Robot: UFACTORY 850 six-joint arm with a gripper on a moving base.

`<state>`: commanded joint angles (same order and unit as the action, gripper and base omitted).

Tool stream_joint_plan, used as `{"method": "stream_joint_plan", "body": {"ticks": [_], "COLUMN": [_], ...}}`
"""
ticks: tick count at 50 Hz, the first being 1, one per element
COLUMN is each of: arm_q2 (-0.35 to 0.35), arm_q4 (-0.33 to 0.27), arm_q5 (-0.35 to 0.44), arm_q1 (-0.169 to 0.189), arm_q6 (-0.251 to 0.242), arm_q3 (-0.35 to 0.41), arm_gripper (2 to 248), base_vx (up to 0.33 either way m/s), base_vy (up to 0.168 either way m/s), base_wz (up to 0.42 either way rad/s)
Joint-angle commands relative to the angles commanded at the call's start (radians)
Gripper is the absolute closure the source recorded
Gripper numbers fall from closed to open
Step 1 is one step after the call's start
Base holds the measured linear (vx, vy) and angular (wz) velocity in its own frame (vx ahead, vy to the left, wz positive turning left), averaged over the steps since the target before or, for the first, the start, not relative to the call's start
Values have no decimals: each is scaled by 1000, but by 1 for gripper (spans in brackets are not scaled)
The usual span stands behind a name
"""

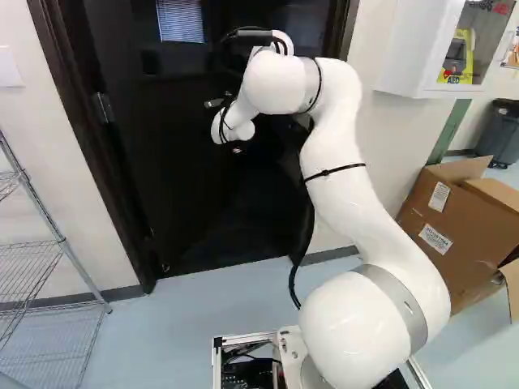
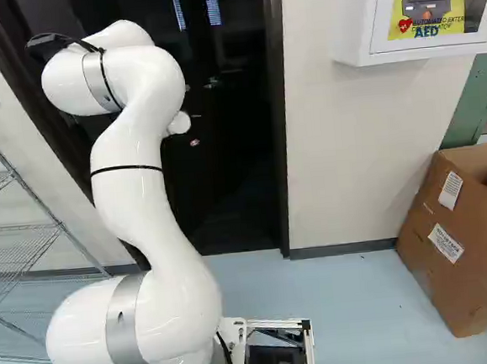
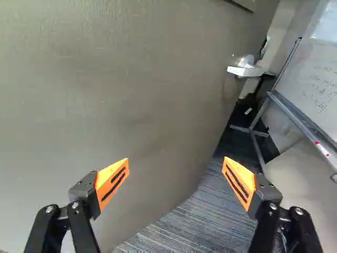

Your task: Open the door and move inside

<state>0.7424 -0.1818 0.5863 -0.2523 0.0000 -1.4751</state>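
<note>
- The jaws of our gripper (image 3: 176, 163) stand wide apart, with nothing held between the orange pads (image 3: 112, 183).
- The door (image 3: 131, 105) fills much of the wrist view, close ahead of us; its lever handle (image 3: 245, 67) sits farther off, near the door's edge, and we aren't touching it.
- Beyond that edge we can see carpet (image 3: 179, 226) in the next room, so we judge the latch is free and the door at least partly open.
- We take the step in hand to be widening the gap; driving through comes after.
- Next we should push the door farther inward with the gripper or wrist, away from the handle, and bring the base (image 2: 309, 350) forward as it gives.
- We'd expect it to swing back if we let off early, so contact should last until the base is in the doorway.
- The door frame (image 2: 283, 145) rises on the right, and our arm (image 1: 340, 154) reaches out toward the dark doorway; either side could catch us if we go in crooked.
- On the near left stands a wire rack (image 1: 61, 239), close to the doorway; on the right lies an open cardboard box (image 2: 460, 249), with a defibrillator cabinet (image 2: 374, 20) on the wall above the floor between them.
- Inside, a whiteboard (image 3: 316, 87) on a metal stand (image 3: 289, 113) may narrow our way once through.
</note>
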Motion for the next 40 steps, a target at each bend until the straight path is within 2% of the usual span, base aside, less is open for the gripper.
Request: {"method": "stream_joint_plan", "body": {"ticks": [24, 40], "arm_q2": [-124, -204], "arm_q4": [14, 75], "arm_q5": [0, 0], "arm_q1": [20, 35], "arm_q6": [0, 0], "arm_q3": [169, 273], "arm_gripper": [3, 3], "base_vx": [0, 0], "base_vy": [0, 0], "base_wz": [0, 0]}}
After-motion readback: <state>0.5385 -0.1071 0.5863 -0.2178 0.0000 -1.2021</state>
